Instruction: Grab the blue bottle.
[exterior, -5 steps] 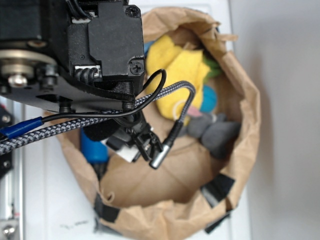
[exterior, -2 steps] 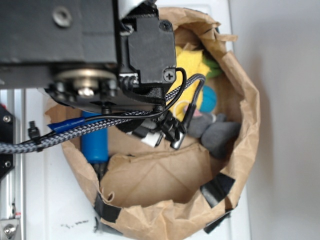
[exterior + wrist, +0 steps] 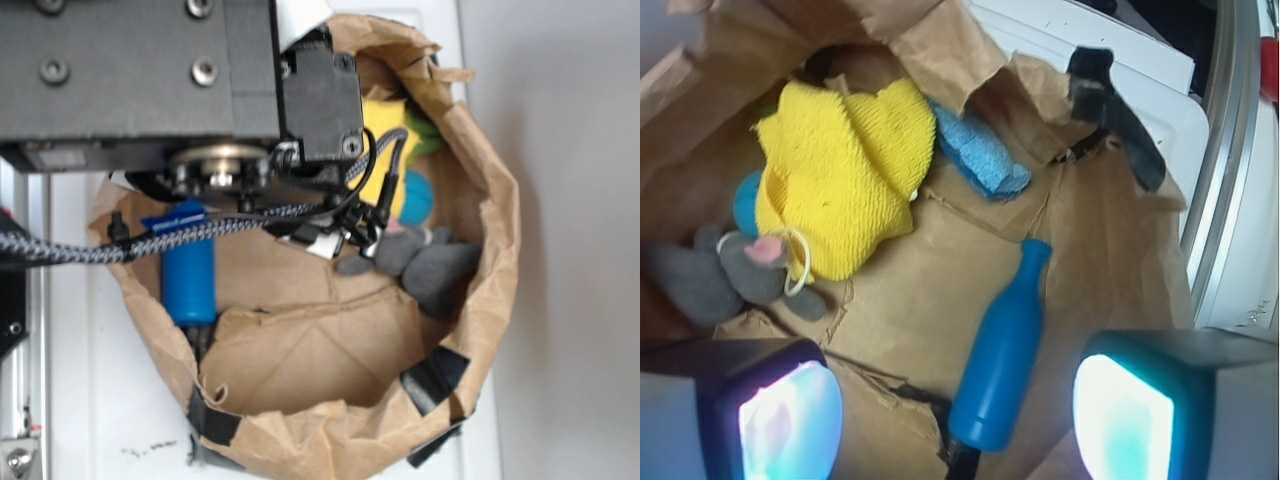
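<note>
The blue bottle [image 3: 1002,355] lies on the floor of the brown paper bag [image 3: 940,290], neck pointing away from me toward the bag's far wall. In the wrist view my gripper [image 3: 958,420] hangs above it, open. One glowing pad [image 3: 790,420] is left of the bottle's base and the other pad [image 3: 1125,415] is right of it; neither touches it. The exterior view shows the bottle [image 3: 190,280] by the bag's left wall, partly under the braided cable [image 3: 120,245]. The black arm [image 3: 140,70] hides my fingers there.
Also in the bag are a yellow cloth [image 3: 840,170], a light blue fuzzy cloth [image 3: 980,155], a grey plush mouse [image 3: 725,275] and a teal ball [image 3: 747,200]. Crumpled bag walls [image 3: 490,250] with black tape [image 3: 1115,115] ring everything. A metal rail [image 3: 1230,150] runs along the right.
The arm has swung across the top of the bag in the exterior view, and its cable has lifted. More of the blue bottle now shows.
</note>
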You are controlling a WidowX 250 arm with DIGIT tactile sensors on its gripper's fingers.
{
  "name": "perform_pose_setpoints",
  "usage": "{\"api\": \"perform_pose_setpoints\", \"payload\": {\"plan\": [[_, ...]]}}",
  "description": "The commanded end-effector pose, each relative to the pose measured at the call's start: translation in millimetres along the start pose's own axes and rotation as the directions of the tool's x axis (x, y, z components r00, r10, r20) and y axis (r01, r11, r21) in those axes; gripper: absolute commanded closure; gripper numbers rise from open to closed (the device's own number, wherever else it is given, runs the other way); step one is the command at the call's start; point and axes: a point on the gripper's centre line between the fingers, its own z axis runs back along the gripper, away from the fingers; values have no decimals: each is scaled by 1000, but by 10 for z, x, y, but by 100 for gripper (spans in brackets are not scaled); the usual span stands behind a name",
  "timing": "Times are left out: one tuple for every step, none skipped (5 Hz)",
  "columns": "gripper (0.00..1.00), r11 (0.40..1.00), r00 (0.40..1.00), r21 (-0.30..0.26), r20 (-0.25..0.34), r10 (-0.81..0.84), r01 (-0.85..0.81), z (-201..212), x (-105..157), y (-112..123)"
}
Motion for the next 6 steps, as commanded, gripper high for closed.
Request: {"api": "perform_pose_setpoints", "payload": {"plan": [[0,997,998,50,-26,62,-61,-149,-34,-307],[0,999,999,29,-27,32,-32,-309,-108,-378],[0,999,999,20,-16,35,-35,-388,-97,-298],[0,1000,1000,22,-1,14,-14,-452,-93,-178],[0,989,990,-37,-3,-141,141,-502,-59,-199],[0,989,990,-37,-3,-141,141,-502,-59,-199]]}}
